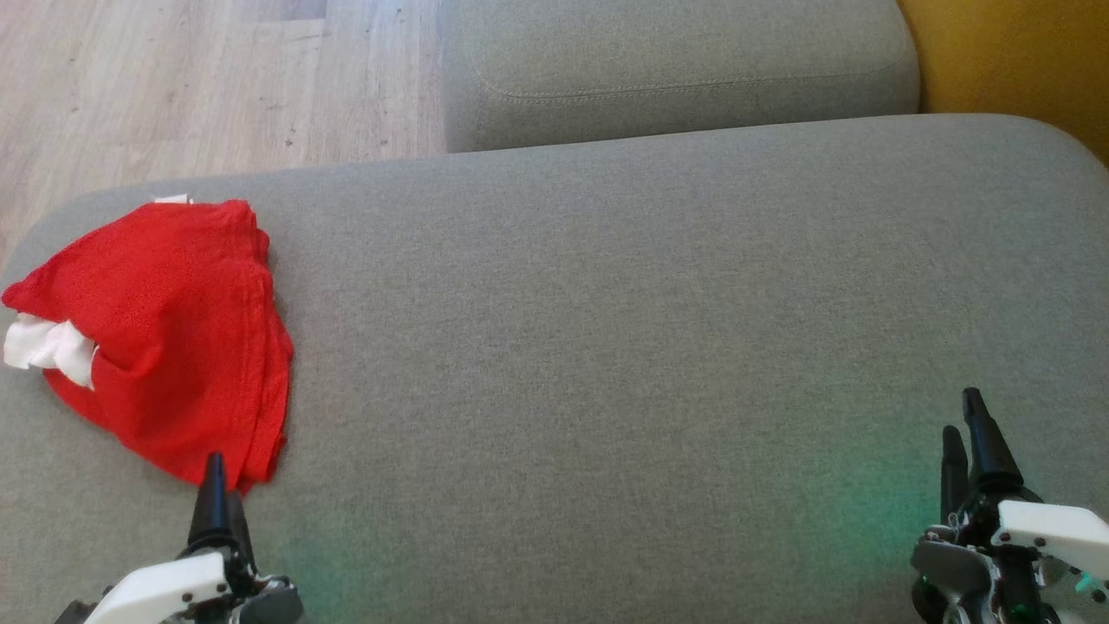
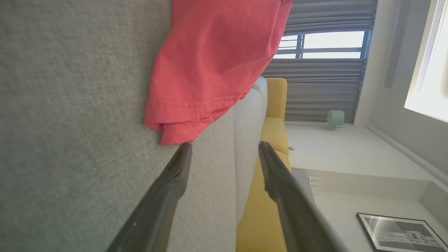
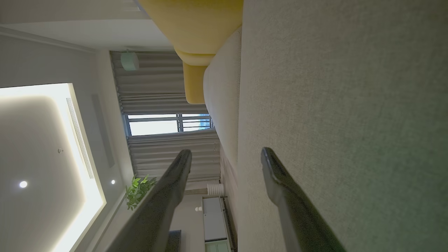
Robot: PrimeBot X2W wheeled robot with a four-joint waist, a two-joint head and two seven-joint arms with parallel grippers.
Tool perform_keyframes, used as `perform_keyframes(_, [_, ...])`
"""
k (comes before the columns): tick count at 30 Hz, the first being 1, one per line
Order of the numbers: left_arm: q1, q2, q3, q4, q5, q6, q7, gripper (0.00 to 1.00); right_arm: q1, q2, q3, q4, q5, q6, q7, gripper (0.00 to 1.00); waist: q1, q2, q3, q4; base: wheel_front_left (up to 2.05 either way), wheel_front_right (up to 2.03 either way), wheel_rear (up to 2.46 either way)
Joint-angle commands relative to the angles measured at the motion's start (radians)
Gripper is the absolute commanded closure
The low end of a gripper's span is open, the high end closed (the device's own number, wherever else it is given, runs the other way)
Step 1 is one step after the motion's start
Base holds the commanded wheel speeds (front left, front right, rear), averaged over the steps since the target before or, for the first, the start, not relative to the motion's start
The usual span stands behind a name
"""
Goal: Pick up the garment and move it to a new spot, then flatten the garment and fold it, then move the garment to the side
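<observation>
The garment (image 1: 169, 334) is a red cloth with white trim, lying folded at the left end of a grey sofa cushion (image 1: 606, 329). My left gripper (image 1: 217, 477) stands open just before the garment's near corner, holding nothing. In the left wrist view the garment's hem (image 2: 210, 70) lies just beyond the left gripper (image 2: 224, 148), whose dark fingers (image 2: 175, 171) stand apart. My right gripper (image 1: 966, 425) is at the lower right, far from the garment. In the right wrist view the right gripper (image 3: 225, 154) is open over bare cushion (image 3: 332, 105).
A second grey cushion (image 1: 676, 69) sits behind the main one. Wooden floor (image 1: 191, 87) lies beyond the sofa's left end. A yellow cushion (image 1: 1014, 61) is at the top right. The cushion's left edge curves down close to the garment.
</observation>
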Motion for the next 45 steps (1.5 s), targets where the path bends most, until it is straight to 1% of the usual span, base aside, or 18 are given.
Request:
perform_keyframes(1, [-0.034,0.007,0.006,-0.042,0.005,-0.001,-0.011,0.00,-0.036,-0.003,0.004,-0.039,-0.012,0.000,-0.014,0.00,0.0000,0.0000,0.000,0.000,0.00,0.00,0.00])
perform_keyframes(11, [-0.038,0.008,0.040,-0.048,0.032,-0.001,-0.041,0.00,-0.045,-0.003,0.007,-0.043,-0.089,0.000,-0.044,0.00,0.0000,0.0000,-0.005,0.003,0.00,0.00,0.00])
perform_keyframes(17, [-0.044,0.008,0.066,-0.071,0.101,-0.002,-0.061,0.00,-0.054,-0.003,0.008,-0.059,-0.181,0.000,-0.064,0.00,0.0000,0.0000,-0.007,0.005,0.00,0.00,0.00])
perform_keyframes(25, [-0.048,0.009,0.092,-0.090,0.177,0.000,-0.085,0.00,-0.062,-0.004,0.008,-0.104,-0.342,0.000,-0.088,0.00,0.0000,0.0000,-0.007,0.006,0.00,0.00,0.00])
perform_keyframes(31, [-0.053,0.010,0.097,-0.141,0.258,0.006,-0.103,0.00,-0.067,-0.004,0.025,-0.143,-0.476,0.000,-0.106,0.00,0.0000,0.0000,-0.005,0.009,0.00,0.00,0.00])
perform_keyframes(32, [-0.053,0.010,0.097,-0.141,0.258,0.006,-0.103,0.00,-0.067,-0.004,0.025,-0.143,-0.476,0.000,-0.106,0.00,0.0000,0.0000,-0.005,0.009,0.00,0.00,0.00])
perform_keyframes(34, [-0.053,0.010,0.095,-0.160,0.284,0.009,-0.109,0.00,-0.068,-0.004,0.032,-0.157,-0.523,0.000,-0.112,0.00,0.0000,0.0000,-0.004,0.010,0.00,0.00,0.00])
perform_keyframes(41, [-0.043,0.011,0.056,-0.222,0.404,0.025,-0.130,0.00,-0.069,-0.004,0.061,-0.191,-0.708,0.000,-0.132,0.00,0.0000,0.0000,-0.001,0.011,0.00,0.00,0.00])
perform_keyframes(45, [-0.036,0.011,0.024,-0.246,0.482,0.027,-0.142,0.00,-0.069,-0.005,0.077,-0.206,-0.809,0.000,-0.144,0.00,0.0000,0.0000,0.001,0.010,0.00,0.00,0.00])
